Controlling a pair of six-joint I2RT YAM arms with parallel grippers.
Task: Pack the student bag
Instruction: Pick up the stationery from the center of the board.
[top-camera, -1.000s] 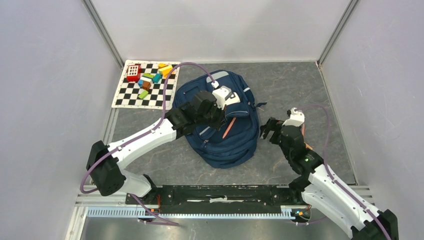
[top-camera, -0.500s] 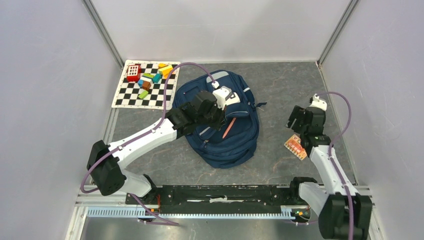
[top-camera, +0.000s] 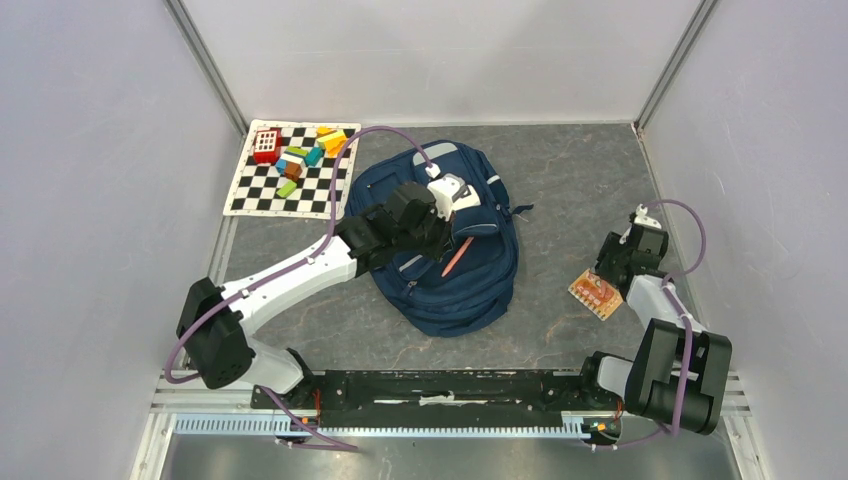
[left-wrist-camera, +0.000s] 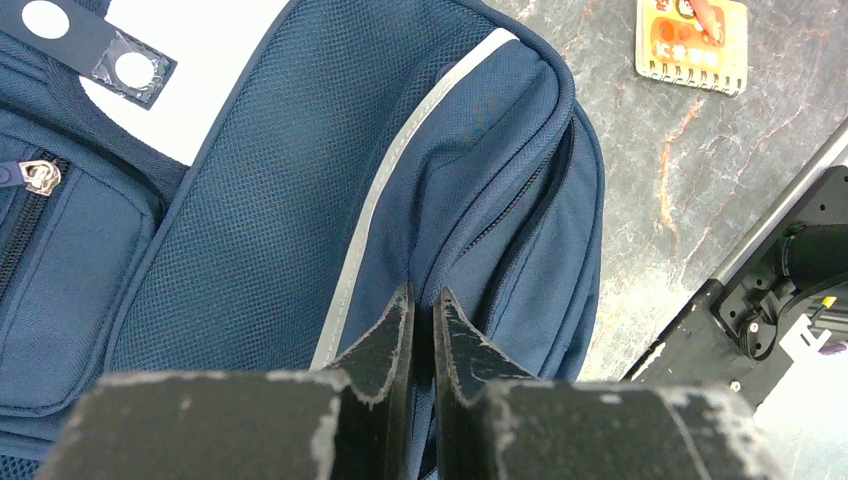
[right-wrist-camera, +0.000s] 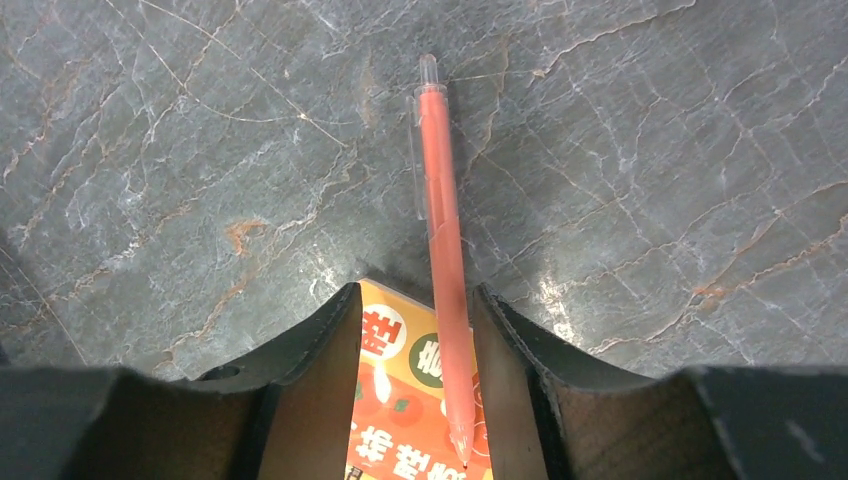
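The student bag (top-camera: 470, 290) lies in the middle of the bench (top-camera: 570, 180) with 1 pen (top-camera: 455, 258) visibly inside. The left fingers (left-wrist-camera: 400, 325) are closed at its zip seam. The right fingers (right-wrist-camera: 330, 340) stand apart astride a second pen (right-wrist-camera: 445, 220) by a notebook (right-wrist-camera: 400, 420). I judge most packing remains.

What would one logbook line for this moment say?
left gripper: shut on bag seam | right gripper: open, jaws straddling pen | pen: one end on notebook, not yet lifted

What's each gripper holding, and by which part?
Left gripper seems to pinch the navy blue fabric backpack at its zipper seam. Right gripper straddles the orange plastic pen, not yet gripping.
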